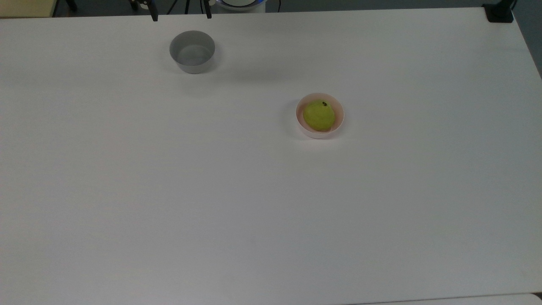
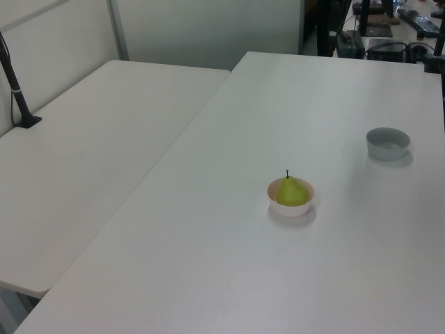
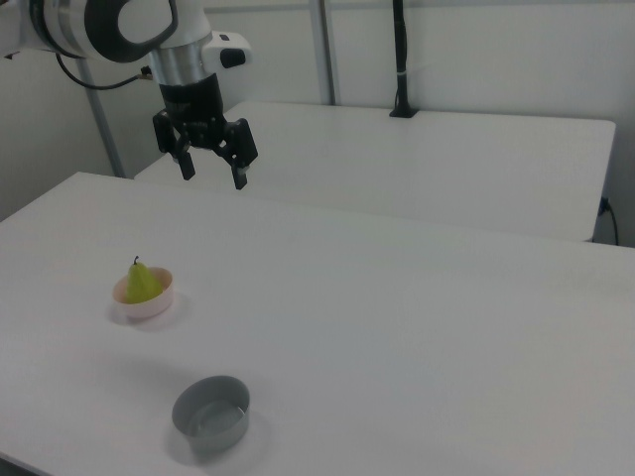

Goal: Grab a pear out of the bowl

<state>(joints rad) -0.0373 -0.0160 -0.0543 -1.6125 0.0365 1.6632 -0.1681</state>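
Right now your claw hangs high above the worktop with fingers spread and empty, well apart from the pink bowl. The pear sits upright inside; descend centred, straddling its body below the stem.

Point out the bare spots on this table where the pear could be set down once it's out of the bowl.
Nearly all of the white table is bare. The widest free patch is the whole near half in the top view, below the pink bowl holding the pear. The stretch between that bowl and the grey bowl is also free. Nowhere is crowded. The gripper hangs high, fingers open.
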